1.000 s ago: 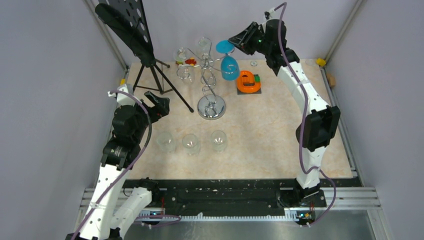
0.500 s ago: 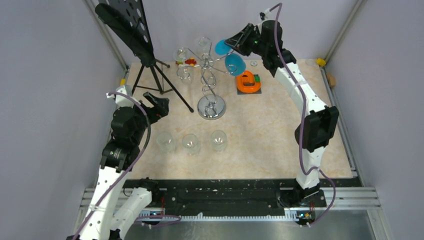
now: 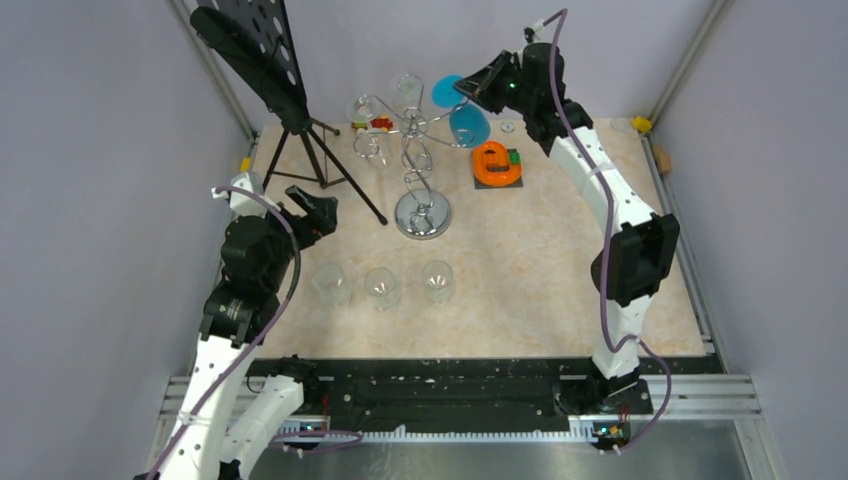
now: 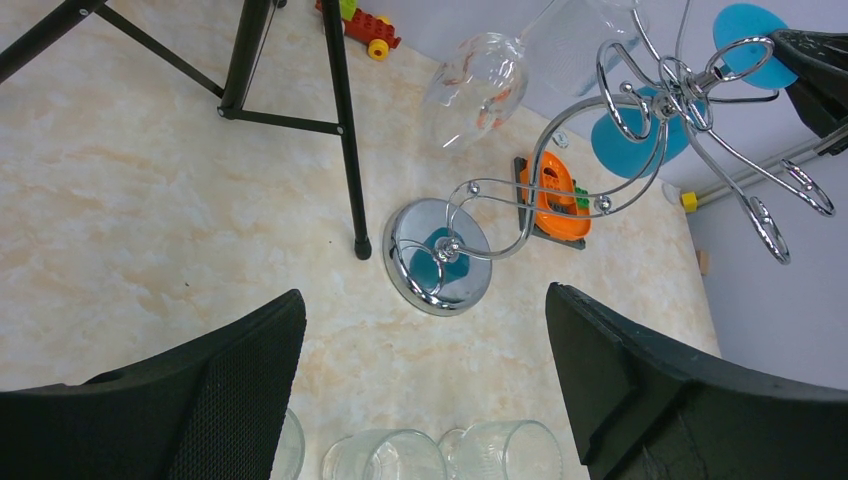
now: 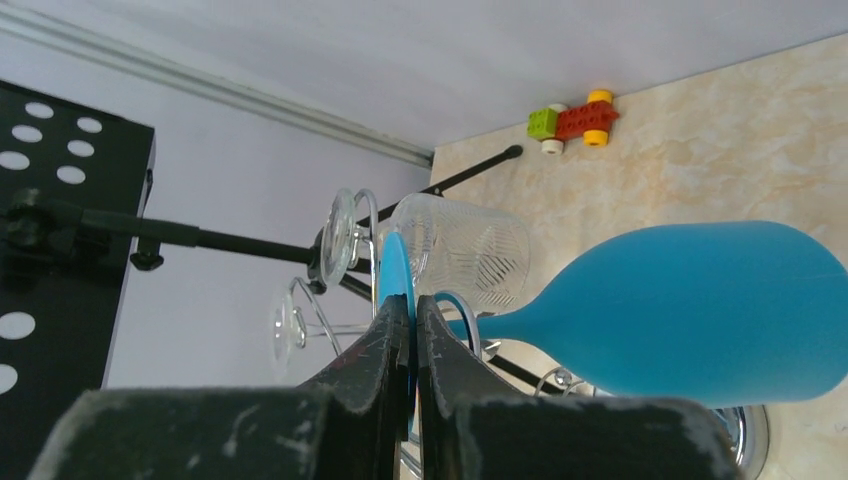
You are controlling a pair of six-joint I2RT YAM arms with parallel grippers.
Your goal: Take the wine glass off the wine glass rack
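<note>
The chrome wine glass rack [image 3: 421, 213] stands at the back middle of the table; it also shows in the left wrist view [image 4: 438, 256]. A blue wine glass [image 3: 468, 125] hangs tilted at the rack's right side. My right gripper [image 3: 480, 82] is shut on its blue foot disc [image 5: 394, 262], and the bowl [image 5: 690, 310] lies to the right. A chrome hook loop [image 5: 462, 305] curls round the stem. Two clear wine glasses [image 3: 366, 108] hang on other hooks. My left gripper [image 3: 310, 208] is open and empty, high over the table left of the rack [image 4: 425, 330].
A black tripod music stand [image 3: 262, 55] stands at the back left, its legs near the rack's base. Three clear tumblers [image 3: 382, 288] sit in a row in front. An orange object [image 3: 497, 163] lies right of the rack, and a small toy car [image 3: 380, 124] at the back, left of the rack.
My right gripper shifted slightly, and the blue glass tilted, its bowl swinging up and to the right. The left arm has not moved.
</note>
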